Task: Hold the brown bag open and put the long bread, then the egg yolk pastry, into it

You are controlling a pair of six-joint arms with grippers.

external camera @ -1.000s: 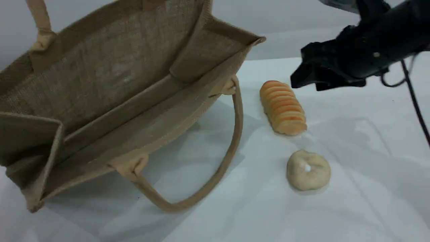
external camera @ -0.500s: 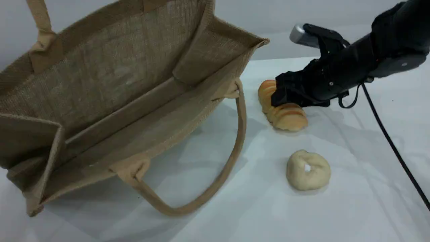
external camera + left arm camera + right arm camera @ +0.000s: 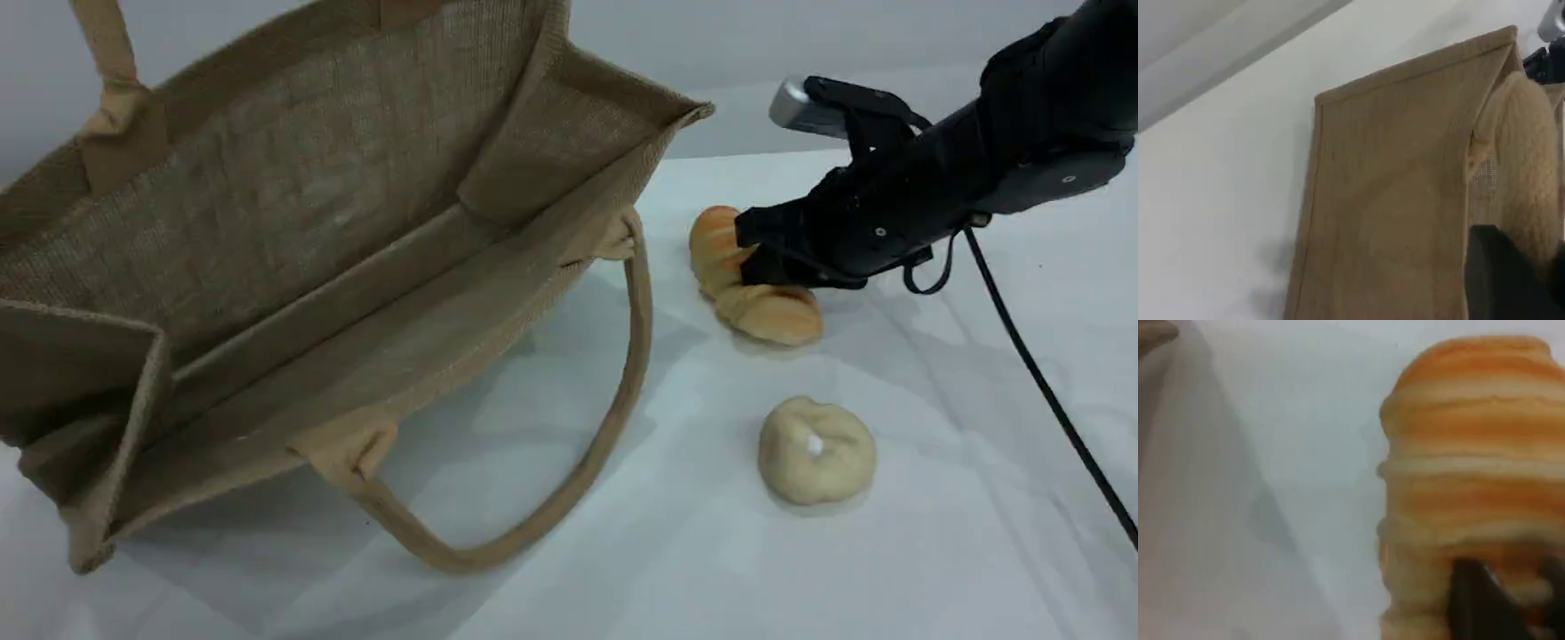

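Note:
The brown bag (image 3: 293, 204) stands tilted on the left with its mouth wide open toward the camera. In the left wrist view my left gripper (image 3: 1511, 267) is shut on the bag's upper handle (image 3: 1531, 167); this gripper is outside the scene view. The long bread (image 3: 773, 313) lies on the table to the right of the bag. My right gripper (image 3: 756, 258) is shut on the bread's middle and squeezes it. Up close, the striped loaf (image 3: 1465, 453) fills the right wrist view above a dark fingertip (image 3: 1478, 600). The egg yolk pastry (image 3: 816, 450) sits alone in front of the bread.
The bag's lower handle (image 3: 622, 373) loops out over the white tablecloth (image 3: 711, 569) toward the bread. A black cable (image 3: 1040, 382) trails from the right arm across the right side of the table.
My right gripper came down from the upper right onto the long bread and closed on it, pinching it. The bag and the pastry stayed put.

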